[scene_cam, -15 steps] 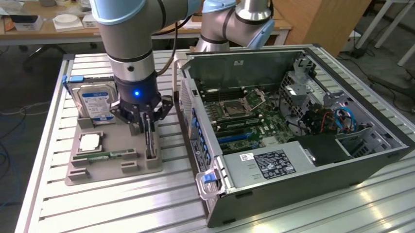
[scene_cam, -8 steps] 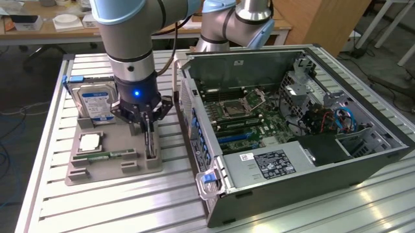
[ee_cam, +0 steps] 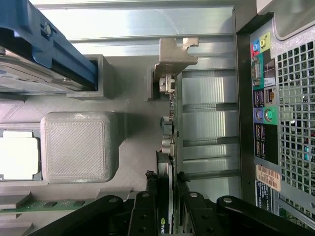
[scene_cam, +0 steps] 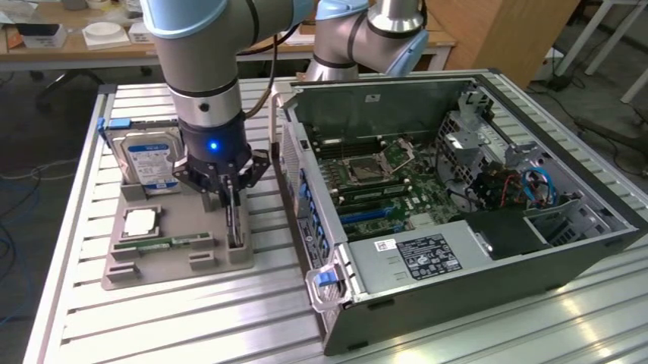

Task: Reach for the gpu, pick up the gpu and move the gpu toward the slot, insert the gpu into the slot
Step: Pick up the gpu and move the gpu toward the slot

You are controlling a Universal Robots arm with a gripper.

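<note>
Black fingers (ee_cam: 145,209) of my pincer (ee_cam: 166,178) closed narrow on the gpu (ee_cam: 171,130), thin card on edge, black shroud, silver bracket (ee_cam: 174,54) ahead, seated in grey holder tray (ee_cam: 133,162) beneath me, hard drive (scene_cam: 147,155) just behind, open computer case (ee_cam: 295,98) alongside, slot (scene_cam: 369,214) inside, well apart.

**Legible lettering on the parts, both views.**
In the wrist view we read only the white letters "nVIDI", running out of view, on the black edge of the graphics card (ee_cam: 166,216). The beige sticker (ee_cam: 268,177) on the back of the computer case (ee_cam: 295,98) bears print too fine for us to read. In the exterior view, neither the black-and-white label (scene_cam: 423,255) on the grey metal box (scene_cam: 366,273) nor the blue label (scene_cam: 154,168) on the hard drive (scene_cam: 142,140) can be read.
</note>
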